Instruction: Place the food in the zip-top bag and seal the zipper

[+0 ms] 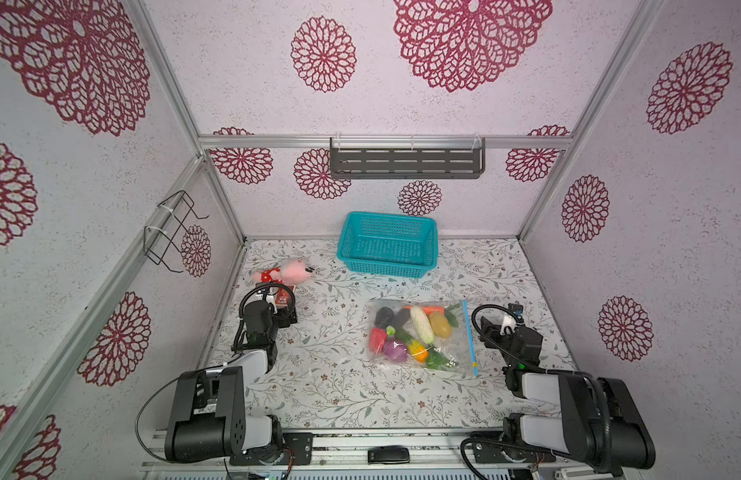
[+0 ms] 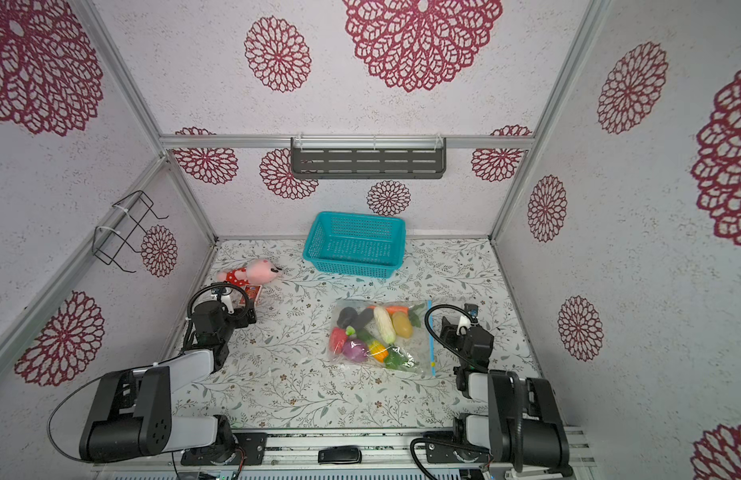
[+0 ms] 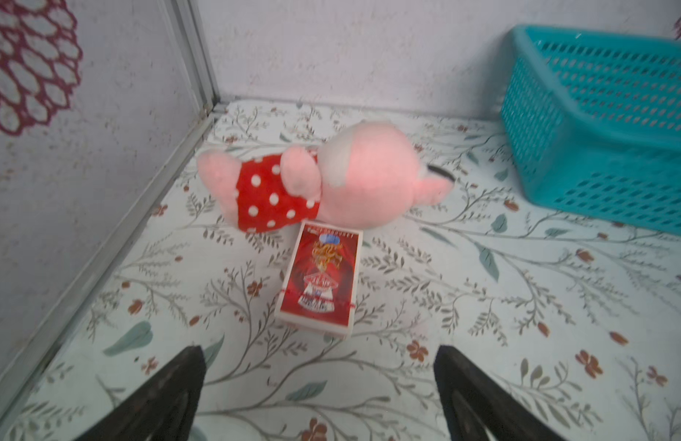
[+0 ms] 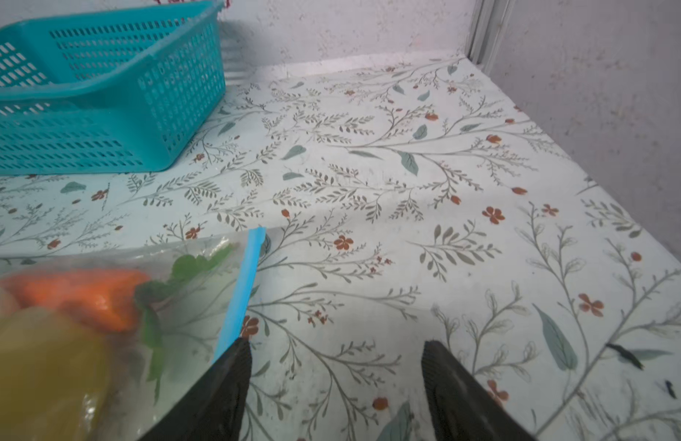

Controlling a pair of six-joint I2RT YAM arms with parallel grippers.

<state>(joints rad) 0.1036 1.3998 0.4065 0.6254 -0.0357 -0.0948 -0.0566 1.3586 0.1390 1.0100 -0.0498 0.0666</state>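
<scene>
Behind the zip-top bag (image 1: 458, 336) stands a teal basket (image 1: 385, 266), well apart.

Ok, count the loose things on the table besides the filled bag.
3: teal basket, back middle; pink plush toy, back left; red card box just in front of it. Smaller ones may be hidden.

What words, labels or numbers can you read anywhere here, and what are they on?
Red box: lettering on its face, too blurred to read.
Zip-top bag: no print I can make out.
Nothing else shows any text.
</scene>
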